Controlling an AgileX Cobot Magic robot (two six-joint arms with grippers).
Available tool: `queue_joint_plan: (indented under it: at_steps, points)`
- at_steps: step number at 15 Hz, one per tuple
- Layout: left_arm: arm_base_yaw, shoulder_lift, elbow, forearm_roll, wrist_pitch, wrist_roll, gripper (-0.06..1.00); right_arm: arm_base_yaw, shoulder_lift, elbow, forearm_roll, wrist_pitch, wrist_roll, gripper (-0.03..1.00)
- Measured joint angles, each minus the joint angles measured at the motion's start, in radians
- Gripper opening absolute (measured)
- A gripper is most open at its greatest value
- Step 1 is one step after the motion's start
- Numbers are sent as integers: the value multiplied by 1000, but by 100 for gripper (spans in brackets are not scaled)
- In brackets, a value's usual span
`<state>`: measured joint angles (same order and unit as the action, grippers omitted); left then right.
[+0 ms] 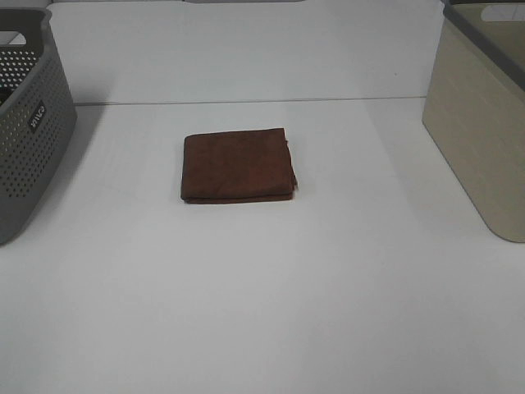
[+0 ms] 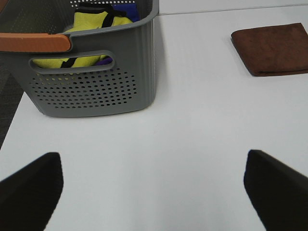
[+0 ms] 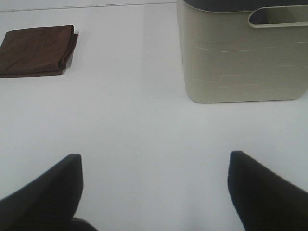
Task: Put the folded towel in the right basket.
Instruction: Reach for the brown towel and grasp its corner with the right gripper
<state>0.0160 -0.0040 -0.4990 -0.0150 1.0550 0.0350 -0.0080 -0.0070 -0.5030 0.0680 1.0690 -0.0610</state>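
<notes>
Exterior high: brown towel (image 1: 238, 165), folded into a flat square, lies just above the centre of the frame on the white table (image 1: 262, 312). Nothing touches it. Folded edges stack along its lower side.

Right basket (image 1: 480, 123), beige with a dark rim, stands at the right edge of the frame, upper half, well apart from the towel. Left basket (image 1: 29, 123), grey and perforated, is at the left edge, also well apart from the towel. Towel sits roughly between the two, a bit nearer the left one.

No arms in the exterior view.

Left wrist view: left gripper (image 2: 153, 166) jaws spread wide, nothing between them, above bare table. Left basket is close ahead with a yellow item (image 2: 91, 21) with black straps inside. Towel is farther off.

Right wrist view: right gripper (image 3: 154, 163) also spread wide, empty, over bare table. Right basket and towel both ahead, neither touched.
</notes>
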Motion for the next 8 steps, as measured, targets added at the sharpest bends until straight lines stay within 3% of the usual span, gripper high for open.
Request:
queue_joint_plan:
  at_steps: [8]
  points:
    - [0,0,0,0,0,0,97,0,0,0,0,0,0,78]
